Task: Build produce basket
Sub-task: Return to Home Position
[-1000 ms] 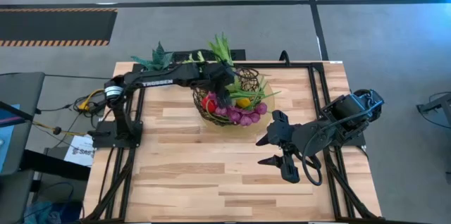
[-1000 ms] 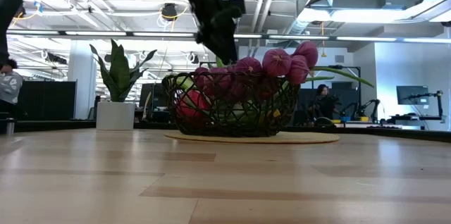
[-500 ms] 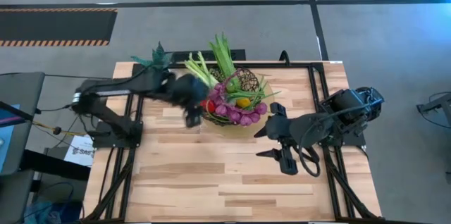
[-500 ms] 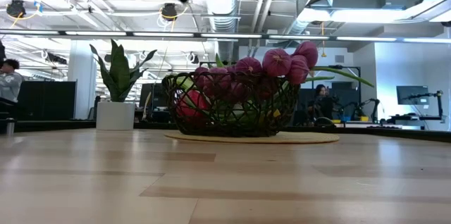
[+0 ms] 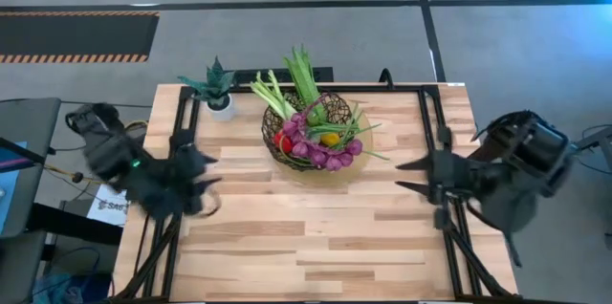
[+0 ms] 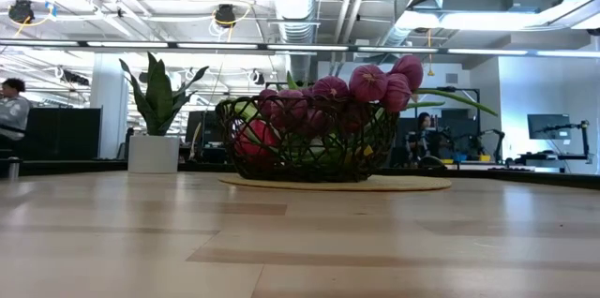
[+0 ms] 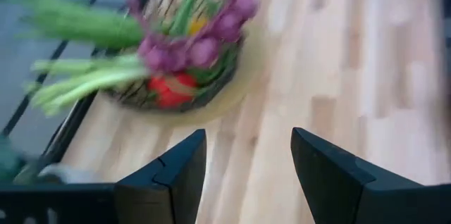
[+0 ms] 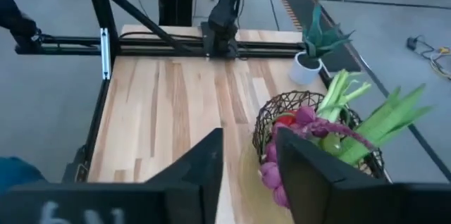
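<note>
The dark wire basket point(image 5: 337, 105) sits on a tan round mat point(image 5: 361, 164) at the table's far middle. It holds a purple onion string point(image 5: 323, 155), a red pepper point(image 5: 282, 141), a lemon point(image 5: 330, 139), a lime point(image 5: 315, 115) and green beans point(image 5: 360, 132). The leek point(image 5: 271, 94) and leafy stalks point(image 5: 301, 65) stick out over its far rim. My left gripper point(image 5: 205, 187) is open and empty over the table's left side, apart from the basket point(image 7: 134, 96). My right gripper point(image 5: 400, 176) is open and empty at the table's right side, its fingers pointing toward the basket point(image 8: 278, 106).
A small potted spiky plant point(image 5: 216, 88) stands at the far left corner; it also shows in the low view point(image 6: 157, 115). The dark frame rails point(image 5: 186, 132) run along the table's left, right and far sides. Bare wood lies near the front edge point(image 5: 306, 247).
My left gripper has drawn back from above the basket toward the table's left and near edges. My right gripper has drawn back toward the table's right edge. The basket and its produce have stayed in place.
</note>
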Available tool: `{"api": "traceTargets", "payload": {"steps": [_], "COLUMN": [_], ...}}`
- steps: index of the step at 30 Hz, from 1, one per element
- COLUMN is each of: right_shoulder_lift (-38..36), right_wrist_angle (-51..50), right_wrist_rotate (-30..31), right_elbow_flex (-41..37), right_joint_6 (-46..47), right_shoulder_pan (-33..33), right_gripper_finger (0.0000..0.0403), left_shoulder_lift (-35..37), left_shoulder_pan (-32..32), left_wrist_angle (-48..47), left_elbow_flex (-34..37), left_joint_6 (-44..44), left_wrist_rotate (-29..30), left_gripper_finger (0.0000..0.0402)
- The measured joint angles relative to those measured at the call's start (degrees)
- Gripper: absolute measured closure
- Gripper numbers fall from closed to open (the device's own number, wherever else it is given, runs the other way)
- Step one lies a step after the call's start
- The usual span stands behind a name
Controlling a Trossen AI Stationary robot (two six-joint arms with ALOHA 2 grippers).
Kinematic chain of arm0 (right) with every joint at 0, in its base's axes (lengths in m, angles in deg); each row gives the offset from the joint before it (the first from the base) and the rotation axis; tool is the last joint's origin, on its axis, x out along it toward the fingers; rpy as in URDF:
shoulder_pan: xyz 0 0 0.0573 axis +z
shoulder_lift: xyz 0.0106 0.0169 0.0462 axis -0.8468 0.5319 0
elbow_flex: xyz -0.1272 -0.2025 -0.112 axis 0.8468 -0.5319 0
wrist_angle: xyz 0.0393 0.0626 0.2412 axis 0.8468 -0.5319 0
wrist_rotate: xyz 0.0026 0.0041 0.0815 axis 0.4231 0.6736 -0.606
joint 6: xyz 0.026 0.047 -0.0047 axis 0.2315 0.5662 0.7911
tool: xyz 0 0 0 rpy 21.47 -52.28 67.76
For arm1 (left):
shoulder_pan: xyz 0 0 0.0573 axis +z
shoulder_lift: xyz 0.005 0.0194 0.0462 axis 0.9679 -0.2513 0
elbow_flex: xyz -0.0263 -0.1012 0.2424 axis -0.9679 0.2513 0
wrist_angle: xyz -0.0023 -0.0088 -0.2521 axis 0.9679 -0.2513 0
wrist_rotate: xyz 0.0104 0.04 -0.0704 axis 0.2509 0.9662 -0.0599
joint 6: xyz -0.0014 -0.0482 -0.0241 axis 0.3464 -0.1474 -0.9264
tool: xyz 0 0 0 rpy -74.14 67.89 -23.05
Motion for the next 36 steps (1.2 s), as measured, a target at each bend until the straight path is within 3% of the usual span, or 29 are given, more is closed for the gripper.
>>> {"api": "traceTargets", "payload": {"steps": [5,11,16,21,25,28,33,36], "right_shoulder_lift": [-5.3,-12.6,-16.9,-19.5,-20.4,-20.4,-21.5,-22.5], "right_wrist_angle": [-1.0,6.6,33.4,71.9,102.4,118.5,124.3,124.7], "right_wrist_rotate": [10.3,14.0,9.7,5.4,-4.7,-16.4,-31.4,-43.8], "right_elbow_flex": [-11.2,-34.5,-56.7,-76.3,-88.3,-95.2,-100.2,-100.2], "right_joint_6": [9.4,23.7,20.8,4.5,-11.1,-18.1,-19.1,-19.9], "right_shoulder_pan": [8.6,10.0,8.9,8.1,3.8,-2.4,-14.4,-22.1], "right_gripper_finger": [0.0319,0.0394,0.0391,0.0398,0.0400,0.0400,0.0401,0.0401], "left_shoulder_lift": [1.3,2.1,2.5,3.0,3.1,3.1,3.1,4.4], "left_shoulder_pan": [-12.3,-12.7,-10.6,-7.2,-2.2,2.4,9.4,13.1], "left_wrist_angle": [2.2,2.2,10.4,28.7,44.2,52.2,61.2,68.3], "left_elbow_flex": [5.0,12.2,17.0,24.0,30.7,35.6,41.6,44.9], "left_joint_6": [-5.2,-9.8,-4.9,8.4,21.1,25.8,32.8,37.6], "left_wrist_rotate": [7.2,9.3,1.2,-8.0,-15.6,-19.8,-23.8,-28.9], "left_gripper_finger": [0.0210,0.0228,0.0264,0.0330,0.0392,0.0394,0.0400,0.0401]}}
